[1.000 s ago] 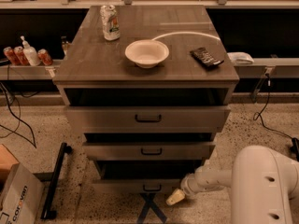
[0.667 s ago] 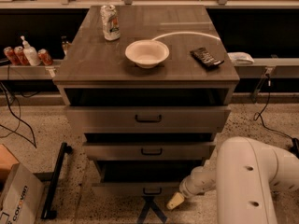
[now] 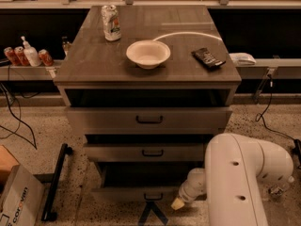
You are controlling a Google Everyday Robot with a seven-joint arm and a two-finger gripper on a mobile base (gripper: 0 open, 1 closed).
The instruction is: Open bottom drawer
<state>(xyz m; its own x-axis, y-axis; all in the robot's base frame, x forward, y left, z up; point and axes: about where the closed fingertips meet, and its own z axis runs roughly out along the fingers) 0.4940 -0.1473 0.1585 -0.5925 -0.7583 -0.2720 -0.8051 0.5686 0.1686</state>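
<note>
The cabinet has three plain grey drawers. The bottom drawer (image 3: pixel 136 194) is the lowest, with a small black bar handle (image 3: pixel 153 197) at its centre. Above it are the middle drawer (image 3: pixel 146 152) and the top drawer (image 3: pixel 149 120), each with a like handle. My gripper (image 3: pixel 178 203) is low at the floor, just right of the bottom drawer's handle, with a pale tip pointing left and down. The big white arm (image 3: pixel 244 182) fills the lower right.
On the cabinet top stand a white bowl (image 3: pixel 148 53), a can (image 3: pixel 111 22) and a dark packet (image 3: pixel 209 58). A cardboard box (image 3: pixel 16 199) and a black bar (image 3: pixel 55 182) lie on the floor at left. Cans and a bottle (image 3: pixel 26 55) sit on a left shelf.
The white arm has swung left and covers more of the lower right. The gripper stays by the bottom drawer's handle.
</note>
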